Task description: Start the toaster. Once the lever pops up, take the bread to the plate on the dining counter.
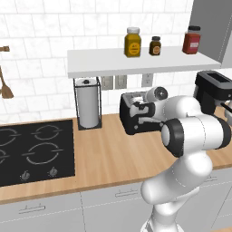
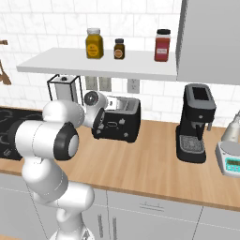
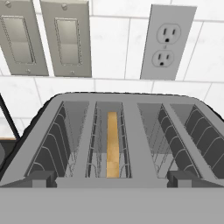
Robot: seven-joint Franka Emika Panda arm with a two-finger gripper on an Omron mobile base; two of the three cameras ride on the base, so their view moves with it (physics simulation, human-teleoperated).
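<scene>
The black toaster [image 1: 132, 118] stands on the wall-side worktop under the shelf, also seen from the right [image 2: 123, 119]. In the hand view I look down into the toaster [image 3: 131, 131] from its front. The bread [image 3: 112, 146] sits deep in the second slot from the left, only its tan upper edge showing. My gripper [image 3: 113, 180] is open, hovering just above and in front of the toaster's near rim, fingertips [image 3: 41, 178] spread wide with nothing between them. From the base views, the gripper [image 1: 144, 110] [image 2: 100, 119] hangs at the toaster's front. The plate and the dining counter are out of view.
A tall black coffee machine [image 2: 194, 123] stands right of the toaster, with a scale [image 2: 229, 160] beyond it. A paper towel holder [image 1: 88, 106] and the hob [image 1: 31, 149] lie to the left. The shelf [image 1: 136, 62] with jars hangs overhead. A wall outlet [image 3: 168, 41] is behind.
</scene>
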